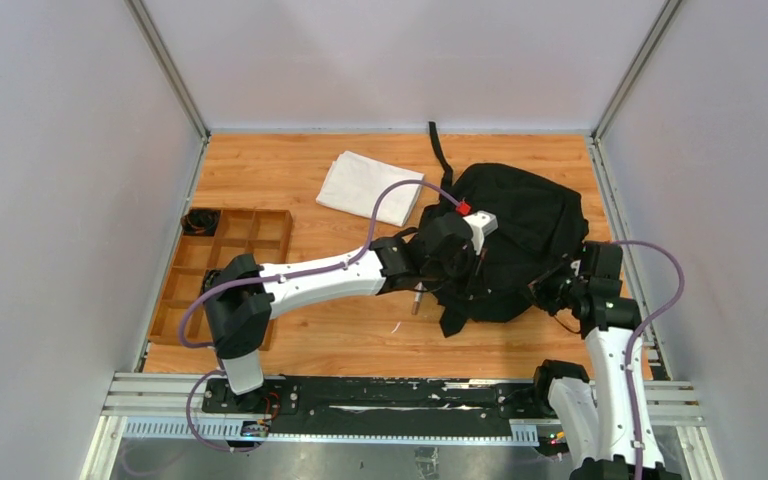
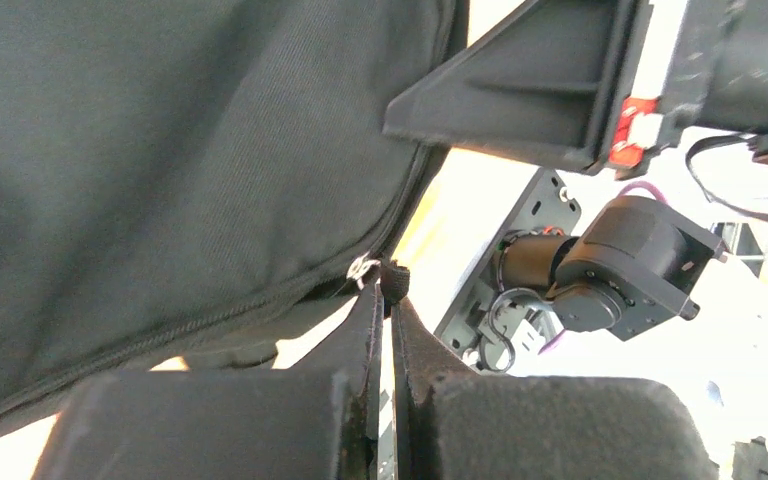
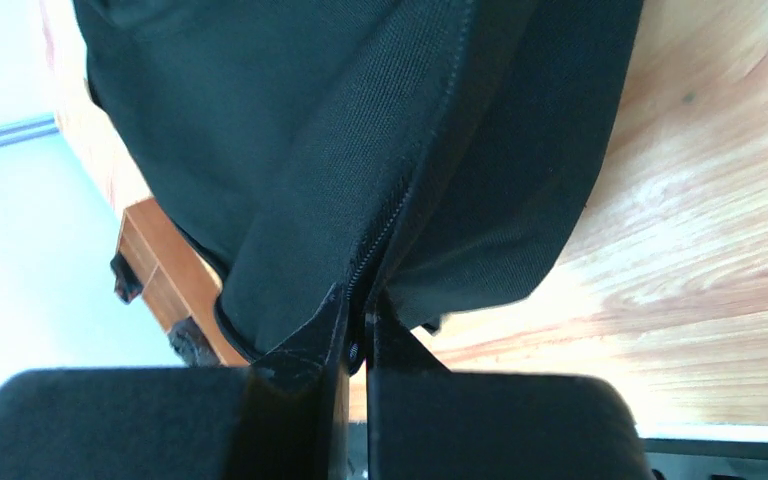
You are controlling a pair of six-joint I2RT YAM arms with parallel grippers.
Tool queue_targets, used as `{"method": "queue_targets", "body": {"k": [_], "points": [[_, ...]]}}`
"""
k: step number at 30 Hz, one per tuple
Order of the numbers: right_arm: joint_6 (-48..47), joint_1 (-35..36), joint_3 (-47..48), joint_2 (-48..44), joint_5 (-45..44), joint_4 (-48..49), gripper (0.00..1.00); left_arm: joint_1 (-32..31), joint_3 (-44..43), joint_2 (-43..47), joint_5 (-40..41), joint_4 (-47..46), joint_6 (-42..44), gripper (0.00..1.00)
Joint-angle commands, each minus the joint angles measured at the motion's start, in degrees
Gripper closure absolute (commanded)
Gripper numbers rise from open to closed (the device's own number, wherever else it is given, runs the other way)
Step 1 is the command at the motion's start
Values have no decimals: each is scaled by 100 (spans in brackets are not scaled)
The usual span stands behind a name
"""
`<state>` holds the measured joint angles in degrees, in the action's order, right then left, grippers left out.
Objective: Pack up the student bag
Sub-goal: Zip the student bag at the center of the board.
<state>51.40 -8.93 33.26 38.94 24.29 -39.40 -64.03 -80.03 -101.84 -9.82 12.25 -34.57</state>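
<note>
The student bag (image 1: 520, 225), a large black fabric backpack, lies at the right middle of the table. My left gripper (image 1: 455, 268) is at the bag's left side. In the left wrist view the left gripper (image 2: 388, 292) is shut on the bag's black zipper pull tab (image 2: 393, 277), next to the metal slider (image 2: 363, 268). My right gripper (image 1: 550, 290) is at the bag's near right edge. In the right wrist view the right gripper (image 3: 358, 302) is shut on the bag's fabric along the zipper line (image 3: 385, 225), lifting it off the table.
A folded white cloth (image 1: 370, 187) lies behind and left of the bag. A wooden compartment tray (image 1: 225, 262) with dark small items stands at the left. A small pen-like object (image 1: 416, 298) lies under the left wrist. A bag strap (image 1: 440, 150) trails toward the back wall.
</note>
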Motion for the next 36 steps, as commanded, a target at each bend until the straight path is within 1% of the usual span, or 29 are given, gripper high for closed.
{"method": "queue_targets", "body": {"k": [1, 5, 8, 11, 15, 19, 27, 30, 32, 33, 36], "points": [[-678, -60, 908, -42, -970, -224, 100, 118, -182, 367, 156, 10, 302, 100], [-1184, -312, 1292, 205, -1097, -516, 100, 357, -125, 534, 500, 239, 607, 100], [-1433, -690, 1336, 295, -959, -618, 100, 677, 55, 695, 325, 164, 653, 100], [-1579, -1103, 1322, 306, -747, -661, 100, 865, 135, 809, 276, 151, 743, 100], [-1863, -1655, 1386, 394, -542, -745, 100, 1017, 144, 877, 236, 211, 898, 100], [-2107, -2030, 1536, 533, -618, -873, 100, 1151, 196, 889, 202, 197, 977, 100], [-2201, -2259, 1980, 953, -1031, -881, 100, 1490, 300, 749, -156, 31, 980, 100], [-2233, -2293, 2217, 1133, -1100, -868, 100, 1501, 273, 656, -552, -132, 887, 100], [-2357, -2298, 2398, 1235, -860, -813, 100, 1440, 256, 550, -919, -348, 723, 100], [-2433, -2298, 2488, 1294, -641, -814, 99, 1324, 210, 481, -969, -402, 693, 100], [-2575, -2270, 2727, 1341, -30, -993, 50, 988, -88, 208, -899, -244, 847, 100]]}}
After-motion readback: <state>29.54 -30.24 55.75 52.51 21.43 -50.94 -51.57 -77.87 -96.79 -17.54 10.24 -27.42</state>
